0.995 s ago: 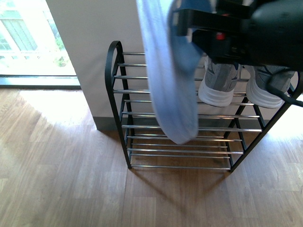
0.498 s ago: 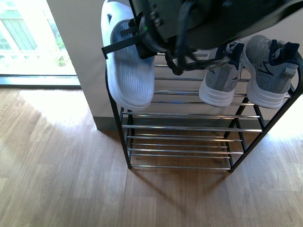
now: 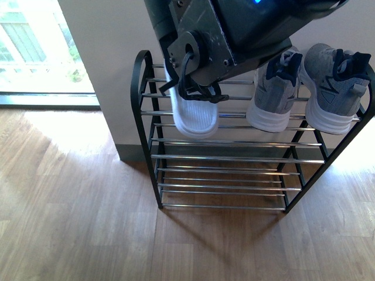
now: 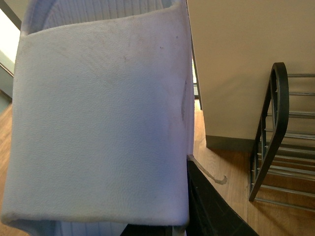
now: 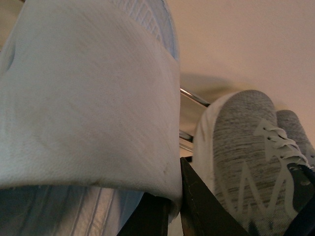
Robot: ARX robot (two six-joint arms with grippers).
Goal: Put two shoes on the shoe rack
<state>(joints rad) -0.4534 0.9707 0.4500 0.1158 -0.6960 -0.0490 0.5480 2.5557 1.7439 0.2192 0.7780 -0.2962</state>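
Front view: my right arm (image 3: 234, 35) reaches over the shoe rack (image 3: 139, 117). A pale blue slide (image 3: 196, 120) is held in my right pincer over the top tier, toe toward the front bar, just beside the two grey sneakers (image 3: 275, 96) standing on the same tier. Whether its sole fully rests on the bars is unclear.

Left wrist view: my left pincer (image 4: 183, 214) is clamped on the strap of a second slide (image 4: 98, 123), held well apart from the rack, above the wood floor (image 4: 236, 167).

Right wrist view: my right pincer (image 5: 174, 206) grips the pale blue slide's strap; a sneaker sits just beside.
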